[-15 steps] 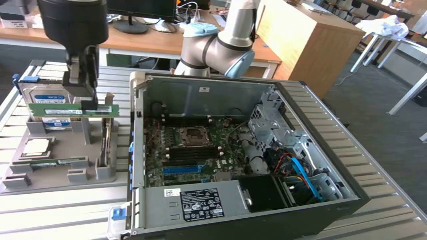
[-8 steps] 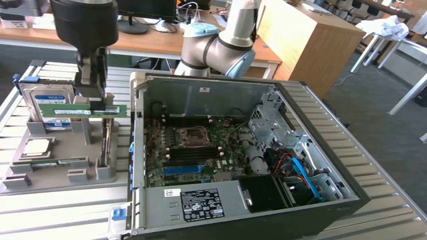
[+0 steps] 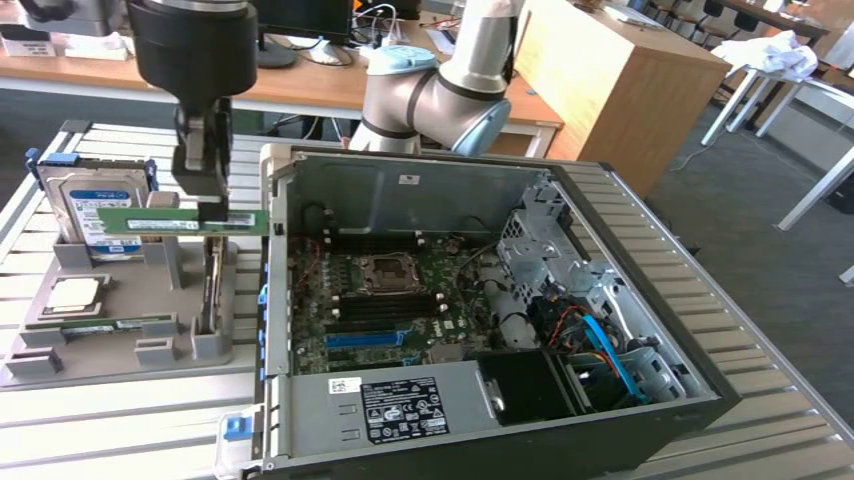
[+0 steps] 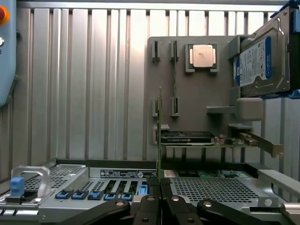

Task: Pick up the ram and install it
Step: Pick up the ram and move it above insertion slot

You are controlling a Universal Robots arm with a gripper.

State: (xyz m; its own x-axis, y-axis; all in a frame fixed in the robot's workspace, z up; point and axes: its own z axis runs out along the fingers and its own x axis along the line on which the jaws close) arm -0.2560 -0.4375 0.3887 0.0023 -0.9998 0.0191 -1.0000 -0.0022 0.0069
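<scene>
Clamping the ram [image 3: 140, 222] edgewise, the end effector [image 3: 202, 200] hovers beside the blue-labelled hard drive [image 3: 83, 200].

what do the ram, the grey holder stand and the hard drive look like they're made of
ram: thin green circuit board with a matte face and a pale label strip, likely fibreglass laminate.
grey holder stand: uniform matte grey with blocky moulded slots, probably plastic, possibly printed.
hard drive: silvery metal casing with a dull sheen, carrying a smoother blue and white label.
</scene>
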